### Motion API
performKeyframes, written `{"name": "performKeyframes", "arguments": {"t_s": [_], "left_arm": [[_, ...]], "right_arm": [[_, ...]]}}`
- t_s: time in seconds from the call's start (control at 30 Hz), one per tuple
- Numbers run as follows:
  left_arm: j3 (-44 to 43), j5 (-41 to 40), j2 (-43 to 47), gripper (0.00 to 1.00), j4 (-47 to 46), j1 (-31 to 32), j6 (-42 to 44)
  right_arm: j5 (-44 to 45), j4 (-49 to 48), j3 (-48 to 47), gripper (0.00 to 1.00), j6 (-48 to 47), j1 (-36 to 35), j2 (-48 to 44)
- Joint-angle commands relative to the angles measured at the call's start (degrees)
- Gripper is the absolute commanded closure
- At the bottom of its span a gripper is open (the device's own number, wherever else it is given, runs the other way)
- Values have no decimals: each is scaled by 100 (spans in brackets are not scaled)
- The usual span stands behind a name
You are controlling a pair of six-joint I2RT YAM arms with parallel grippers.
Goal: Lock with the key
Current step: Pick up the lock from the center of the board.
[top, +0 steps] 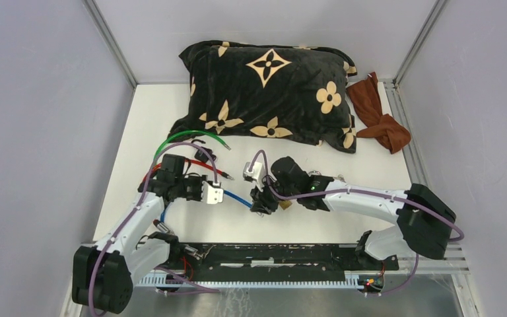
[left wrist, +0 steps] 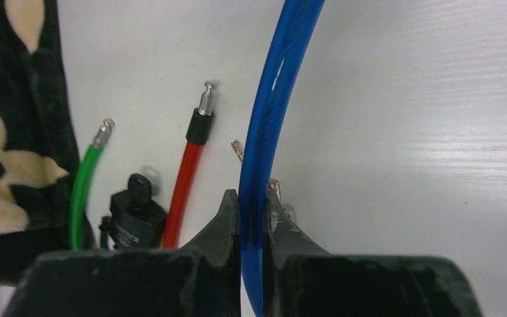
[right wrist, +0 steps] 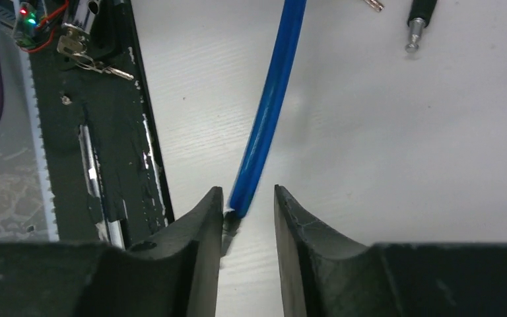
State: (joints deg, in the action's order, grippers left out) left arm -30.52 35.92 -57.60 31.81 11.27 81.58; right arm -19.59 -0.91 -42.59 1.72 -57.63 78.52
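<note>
A blue cable (left wrist: pixel 280 72) runs across the white table between my two grippers. My left gripper (left wrist: pixel 252 198) is shut on it, the cable pinched between both fingers. The cable's other end, with a metal tip (right wrist: pixel 232 221), lies between the fingers of my right gripper (right wrist: pixel 247 195), which is open; the tip rests against the left finger only. A small black lock (left wrist: pixel 129 221) with a black-headed key (left wrist: pixel 140 186) in it sits left of the red cable (left wrist: pixel 185 178). In the top view the left gripper (top: pixel 216 193) and right gripper (top: pixel 262 201) stand close together.
A green cable (left wrist: pixel 82 185) lies beside the red one, both with bare metal tips. A black flowered pillow (top: pixel 270 86) and a brown cloth (top: pixel 379 115) lie at the back. The black rail (right wrist: pixel 105 132) runs along the near edge. A small brass piece (top: pixel 284 206) sits by the right gripper.
</note>
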Motion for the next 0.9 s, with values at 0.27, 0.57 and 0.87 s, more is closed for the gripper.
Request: {"name": "performKeyframes", "arguments": {"t_s": [0.27, 0.57, 0.87], "left_arm": [[-76, -1145, 477, 98, -254, 1178, 618], [138, -956, 852, 98, -319, 1186, 649], [52, -773, 845, 98, -406, 1196, 453]], "right_arm": [[-1176, 1154, -2321, 39, 285, 144, 1864], [-1599, 208, -1809, 44, 1295, 341, 2151], [-1970, -252, -1691, 66, 1494, 339, 2444]]}}
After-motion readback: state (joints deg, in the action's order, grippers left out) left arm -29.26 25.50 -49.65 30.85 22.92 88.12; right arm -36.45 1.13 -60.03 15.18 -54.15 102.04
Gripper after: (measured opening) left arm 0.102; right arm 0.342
